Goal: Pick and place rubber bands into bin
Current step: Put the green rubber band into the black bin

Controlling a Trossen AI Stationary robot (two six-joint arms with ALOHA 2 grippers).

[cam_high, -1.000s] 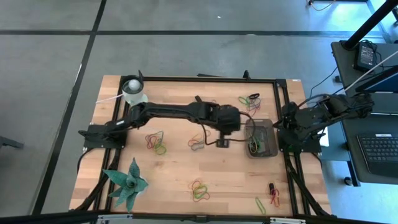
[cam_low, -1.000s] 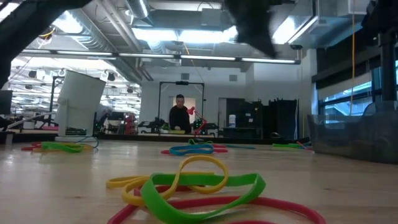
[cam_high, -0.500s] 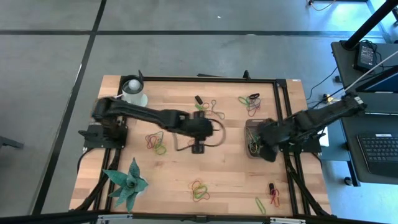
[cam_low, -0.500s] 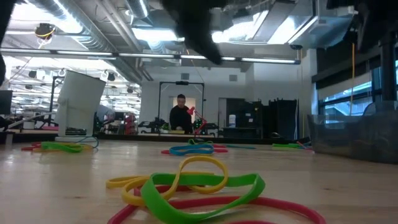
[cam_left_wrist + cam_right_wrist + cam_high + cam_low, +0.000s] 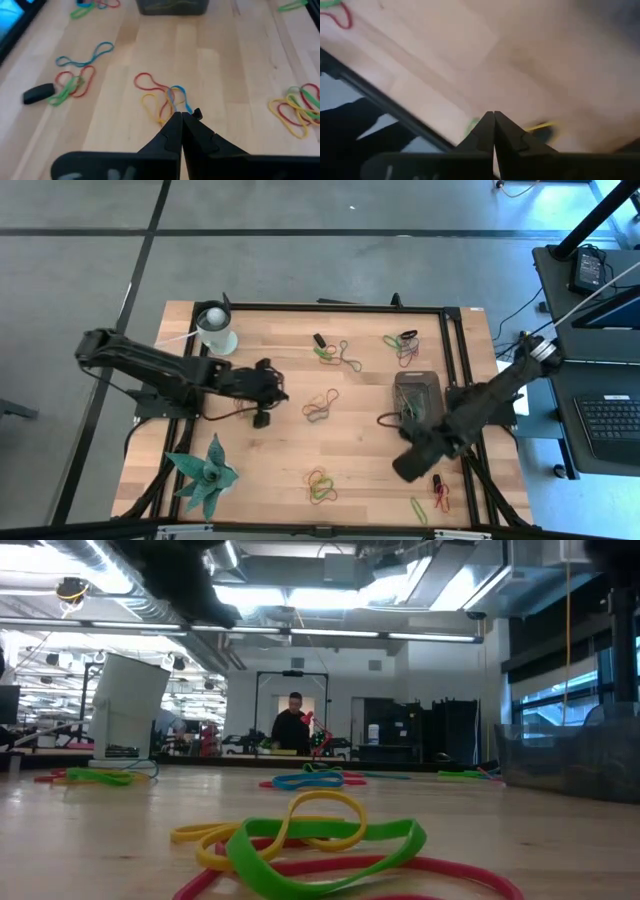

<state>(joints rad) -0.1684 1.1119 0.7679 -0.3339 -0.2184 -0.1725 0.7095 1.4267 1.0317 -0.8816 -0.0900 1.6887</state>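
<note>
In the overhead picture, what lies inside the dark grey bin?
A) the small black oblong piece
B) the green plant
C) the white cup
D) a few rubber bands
D: thin coloured rubber bands lie inside the bin, while the white cup stands at the far left corner.

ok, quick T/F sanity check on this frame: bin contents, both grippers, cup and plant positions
1. The bin already has rubber bands in it. True.
2. The left gripper is open wide. False: its fingers are shut together, with no band visibly held.
3. The right gripper is shut. True.
4. The white cup lies tipped over beside the bin. False: it stands near the table's far left corner, well away from the bin.
5. The green plant sits near the table's front left corner. True.
6. All rubber bands are in the bin. False: clusters still lie on the table, such as one near the middle.
</note>
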